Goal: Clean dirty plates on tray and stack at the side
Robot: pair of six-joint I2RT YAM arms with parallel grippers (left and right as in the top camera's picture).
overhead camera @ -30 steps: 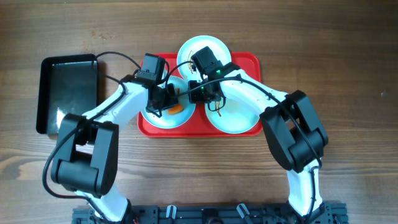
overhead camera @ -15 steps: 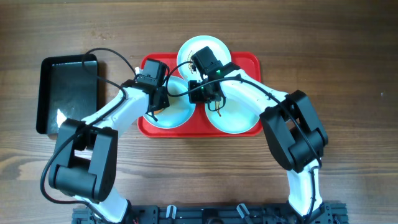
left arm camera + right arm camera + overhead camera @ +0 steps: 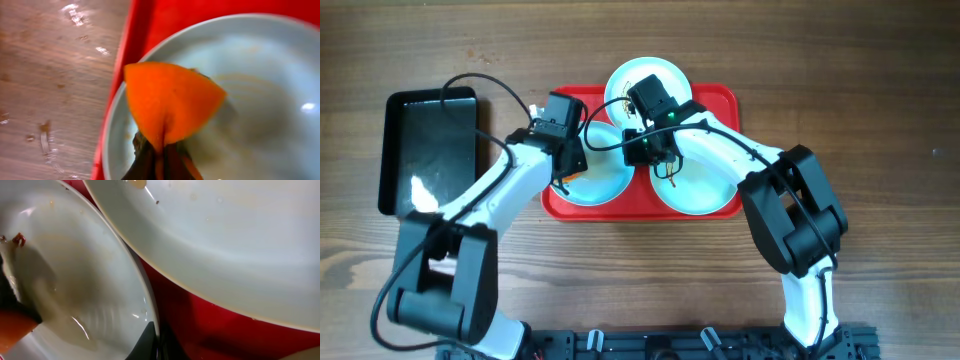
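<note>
Wiping step: left pincer (image 3: 157,156) clamped on orange sponge (image 3: 172,102) over smeared plate (image 3: 265,90) at tray's (image 3: 162,20) left end; right pincer (image 3: 152,341) seemingly pinching its rim. Next: scrub residue, then stack aside.

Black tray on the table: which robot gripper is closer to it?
Left. The left gripper is over the leftmost plate, just right of the black tray; the right gripper is farther right.

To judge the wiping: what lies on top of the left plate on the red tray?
An orange cloth, held in the jaws of the left gripper, covers part of the plate; the surface beneath is hidden.
</note>
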